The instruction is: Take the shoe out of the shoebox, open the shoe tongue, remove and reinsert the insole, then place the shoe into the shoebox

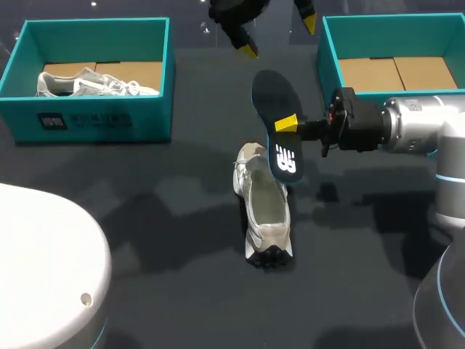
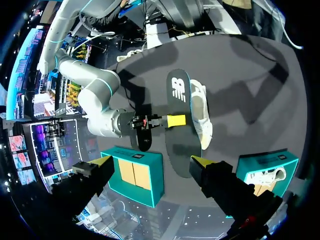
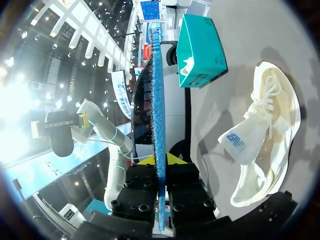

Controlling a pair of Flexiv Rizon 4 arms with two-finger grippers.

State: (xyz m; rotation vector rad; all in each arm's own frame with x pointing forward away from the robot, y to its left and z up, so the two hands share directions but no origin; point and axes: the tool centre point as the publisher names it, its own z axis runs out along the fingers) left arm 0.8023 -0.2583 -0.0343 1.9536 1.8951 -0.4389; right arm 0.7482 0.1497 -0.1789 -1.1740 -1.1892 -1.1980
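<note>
Shoe [image 1: 265,211] is out of the box and lies on the counter [image 1: 167,218] near the middle, opening up. Its toe points toward the boxes and its heel toward the near edge. In the right wrist view the tongue [image 3: 236,142] is pulled up and out of the opening, and the laces are loose.

Insole [image 1: 270,98] is out of the shoe. It is dark, with a white logo at the end nearer the shoe. From above, that end overlaps the shoe's toe half; I cannot tell whether the two touch.

Right gripper [image 1: 287,125] comes in from the right and is clamped on the insole at about mid-length. The right wrist view shows the insole edge-on [image 3: 159,115], with a yellow tip pressed against each face [image 3: 159,162]. The left wrist view shows the same pinch from the far side [image 2: 175,120].

Left gripper [image 1: 280,36] hangs over the far side of the counter, between the two boxes. Its fingers are spread wide and hold nothing [image 2: 152,161]. It is well apart from the insole and shoe.

Left box [image 1: 109,116] is teal and stands at the far left, with a second shoe [image 1: 94,83] lying inside it. Right box [image 1: 330,62] is also teal and stands at the far right, showing only a cardboard floor.
</note>
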